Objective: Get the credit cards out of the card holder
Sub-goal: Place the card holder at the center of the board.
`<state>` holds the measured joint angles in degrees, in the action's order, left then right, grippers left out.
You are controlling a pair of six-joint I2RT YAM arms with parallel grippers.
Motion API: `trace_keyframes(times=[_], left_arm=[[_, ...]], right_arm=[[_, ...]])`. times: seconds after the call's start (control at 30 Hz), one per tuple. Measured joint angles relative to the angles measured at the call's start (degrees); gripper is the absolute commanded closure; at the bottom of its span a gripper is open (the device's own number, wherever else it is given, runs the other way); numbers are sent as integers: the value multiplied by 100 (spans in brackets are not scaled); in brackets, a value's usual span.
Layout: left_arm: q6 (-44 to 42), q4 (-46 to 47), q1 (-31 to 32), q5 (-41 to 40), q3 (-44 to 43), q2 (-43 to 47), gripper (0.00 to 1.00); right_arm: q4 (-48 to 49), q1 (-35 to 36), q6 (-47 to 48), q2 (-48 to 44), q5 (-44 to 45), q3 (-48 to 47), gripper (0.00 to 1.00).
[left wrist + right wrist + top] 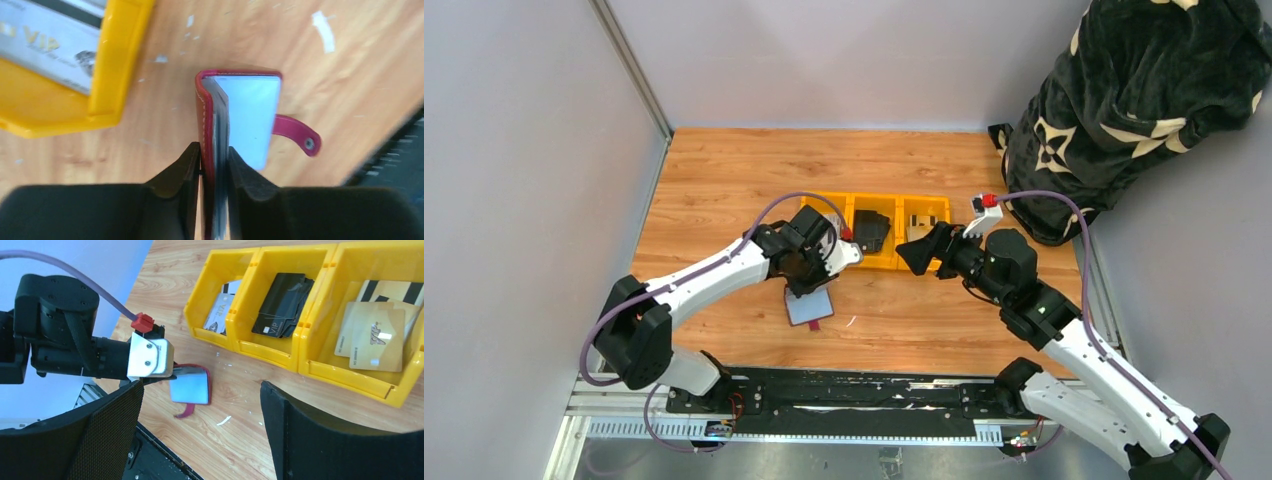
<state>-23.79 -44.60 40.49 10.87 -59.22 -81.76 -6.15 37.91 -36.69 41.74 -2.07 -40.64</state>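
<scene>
The wooden table (724,170) carries a yellow plastic 3-compartment bin (265,347). The right gripper (914,255) is spread wide, empty. The left gripper (215,155) clamps the dark red leather-look folding card holder (250,115) near the bin. Flat tan credit cards (375,340) lie in its right compartment.

the dark red card holder (240,117) is hanging pinched in the left gripper (215,150), its pale blue sleeve showing and its snap tab sticking out loose. credit cards are lying in the yellow bin (320,367): white-grey cards (220,315) left, black cards (282,305) middle, tan-gold cards (377,337) right.
</scene>
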Motion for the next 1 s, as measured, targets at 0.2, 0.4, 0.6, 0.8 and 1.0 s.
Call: trace_keyframes(times=[0.2, 0.4, 0.6, 0.8, 1.0], left_arm=[[-638, 1045, 42, -1379, 861, 31, 48], [-866, 1504, 348, -1663, 1670, 348, 47], [-509, 1357, 481, -1182, 1731, 546, 43], [-315, 1174, 601, -332, 1775, 1058, 56], [-417, 1281, 616, -118, 1803, 533, 62]], right_arm=[[-122, -57, -11, 107, 39, 0, 9], [-131, -59, -103, 354, 9, 0, 9], [-146, -61, -140, 302, 7, 0, 9], [-168, -63, -190, 258, 7, 2, 9], [-219, -66, -247, 157, 13, 48, 9]])
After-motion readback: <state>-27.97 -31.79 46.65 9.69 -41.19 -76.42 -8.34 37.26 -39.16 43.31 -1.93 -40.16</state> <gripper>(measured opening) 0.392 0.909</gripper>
